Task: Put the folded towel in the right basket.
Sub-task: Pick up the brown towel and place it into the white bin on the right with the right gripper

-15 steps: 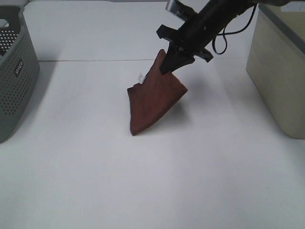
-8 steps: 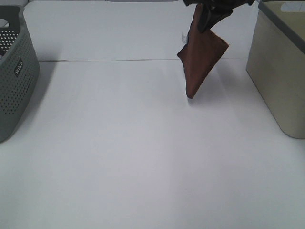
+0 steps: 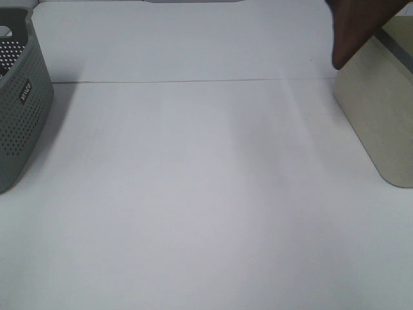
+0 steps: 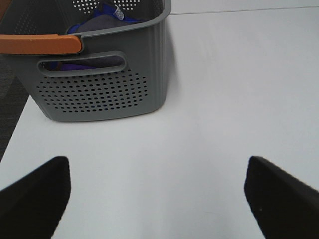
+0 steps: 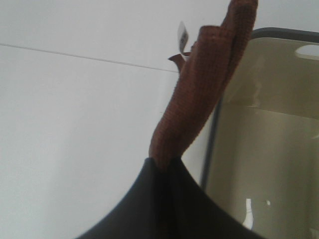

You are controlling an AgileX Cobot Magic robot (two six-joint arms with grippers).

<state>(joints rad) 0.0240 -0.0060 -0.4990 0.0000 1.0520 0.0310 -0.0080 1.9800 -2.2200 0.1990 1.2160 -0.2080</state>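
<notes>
The folded towel [image 3: 356,29], dark reddish-brown, hangs in the air at the top right of the high view, its lower corner just left of the far-left corner of the right basket [image 3: 381,110], a beige smooth bin with a grey rim. The right gripper itself is above that view. In the right wrist view my right gripper [image 5: 167,167] is shut on the towel [image 5: 207,84], whose white tag [image 5: 183,36] shows at its edge, with the basket [image 5: 264,149] just beyond. My left gripper [image 4: 157,199] is open and empty over the table by the grey basket.
A grey perforated basket [image 3: 19,103] with a label stands at the left table edge; in the left wrist view [image 4: 99,89] it holds purple-blue cloth and has an orange handle [image 4: 40,44]. A seam line crosses the white table [image 3: 193,194] at the back.
My right gripper has lifted the towel off the table and carried it up and to the right, from the middle of the table to above the beige basket's rim.
</notes>
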